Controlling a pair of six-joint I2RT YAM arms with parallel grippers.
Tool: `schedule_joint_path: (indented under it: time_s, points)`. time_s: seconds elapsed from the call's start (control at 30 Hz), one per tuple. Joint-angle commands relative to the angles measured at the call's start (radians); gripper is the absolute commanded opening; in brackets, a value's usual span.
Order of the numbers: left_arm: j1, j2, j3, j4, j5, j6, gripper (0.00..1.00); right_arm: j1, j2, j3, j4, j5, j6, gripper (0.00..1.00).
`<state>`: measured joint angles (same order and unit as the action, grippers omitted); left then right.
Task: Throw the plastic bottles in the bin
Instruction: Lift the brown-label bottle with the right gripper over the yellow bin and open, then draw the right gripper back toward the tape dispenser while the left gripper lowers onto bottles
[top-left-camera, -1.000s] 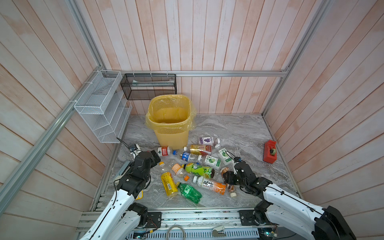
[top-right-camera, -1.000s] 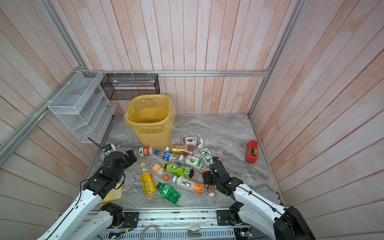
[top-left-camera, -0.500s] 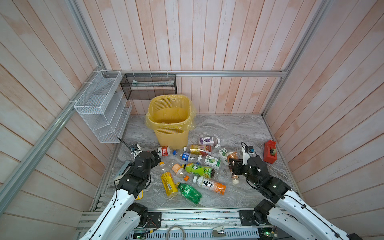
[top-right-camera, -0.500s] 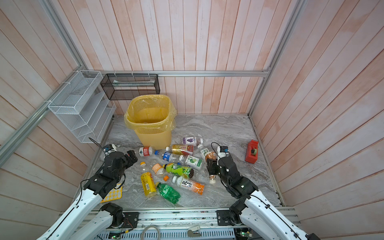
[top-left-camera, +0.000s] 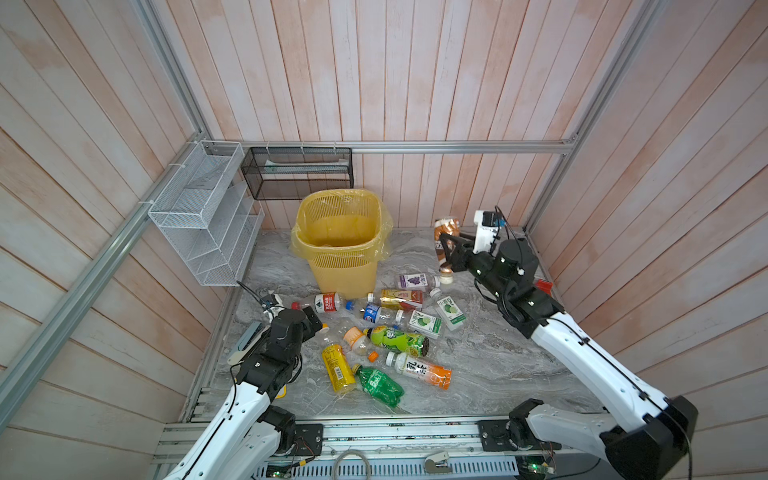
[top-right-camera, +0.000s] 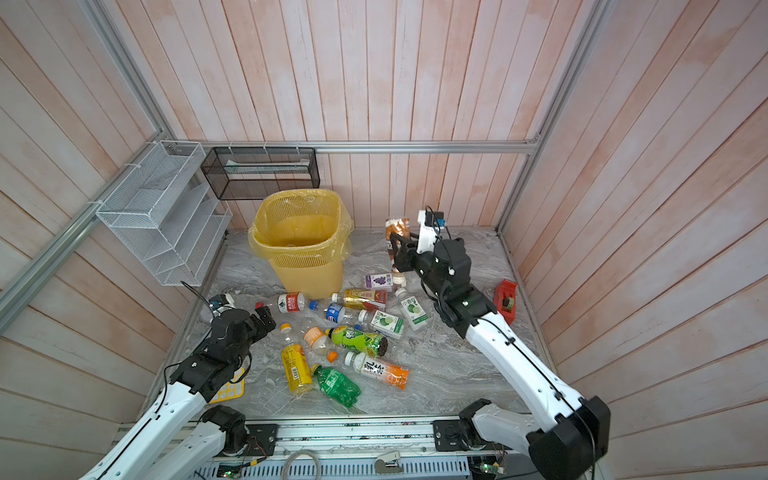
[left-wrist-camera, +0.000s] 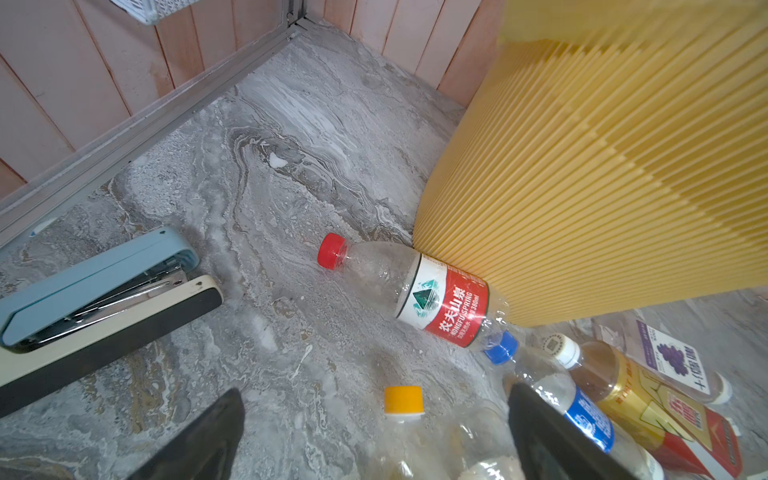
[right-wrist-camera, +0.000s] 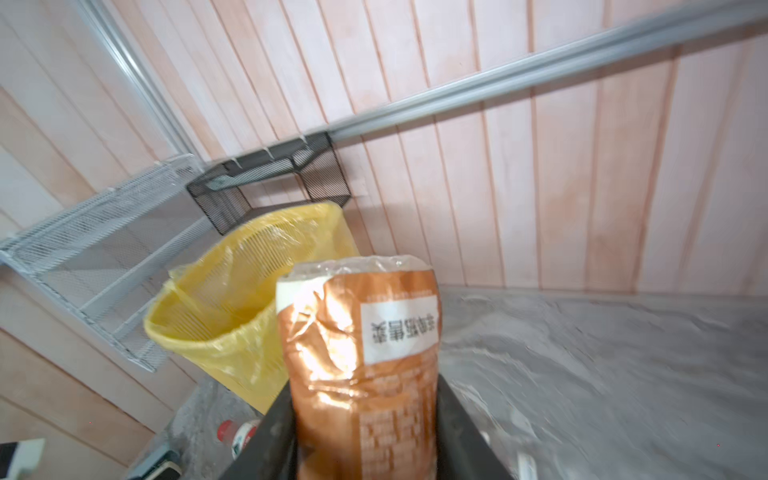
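The right gripper (top-left-camera: 445, 249) pinches a crushed brown-labelled plastic bottle (top-left-camera: 446, 227), held above the grey marble worktop (top-left-camera: 498, 365) near its back edge, beside but apart from the tall yellow plastic lattice bin (top-left-camera: 345, 270). The left gripper (top-left-camera: 318, 324), jaws spread wide, sits low by the left edge, next to the scattered plastic bottles (top-left-camera: 395, 338) mid-worktop. Bare marble spans the right side.

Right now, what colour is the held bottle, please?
Coppery brown bottle, best seen in right wrist view.
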<state>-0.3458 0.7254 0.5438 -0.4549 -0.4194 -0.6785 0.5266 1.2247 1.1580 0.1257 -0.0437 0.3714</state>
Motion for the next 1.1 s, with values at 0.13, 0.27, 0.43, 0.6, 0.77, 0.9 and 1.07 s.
schedule_joint_path:
  time_s: [0.13, 0.27, 0.43, 0.6, 0.77, 0.9, 1.07]
  points:
    - [0.005, 0.0, -0.029, 0.046, 0.034, -0.003, 1.0, 0.042, 0.352, 0.385, 0.274, -0.328, 0.122, 0.42]
    - [0.006, 0.022, -0.04, 0.076, 0.058, -0.009, 1.0, 0.101, 0.636, 0.756, -0.006, -0.402, 0.048, 0.49]
    - [0.005, 0.066, -0.016, 0.065, 0.072, -0.003, 1.0, 0.113, 0.912, 1.264, -0.405, -0.377, -0.053, 0.83]
    - [0.006, 0.065, -0.005, 0.056, 0.074, -0.003, 1.0, 0.096, 0.791, 1.151, -0.378, -0.233, -0.099, 0.98]
    - [0.006, 0.044, -0.012, 0.058, 0.067, -0.004, 1.0, 0.068, 0.528, 0.738, -0.161, -0.147, -0.12, 1.0]
    - [0.005, 0.049, -0.012, 0.079, 0.099, 0.012, 1.0, 0.037, 0.37, 0.473, -0.092, -0.103, -0.137, 1.0]
    - [0.004, 0.073, -0.009, 0.082, 0.125, 0.004, 1.0, 0.005, 0.216, 0.163, -0.049, -0.084, -0.161, 1.0]
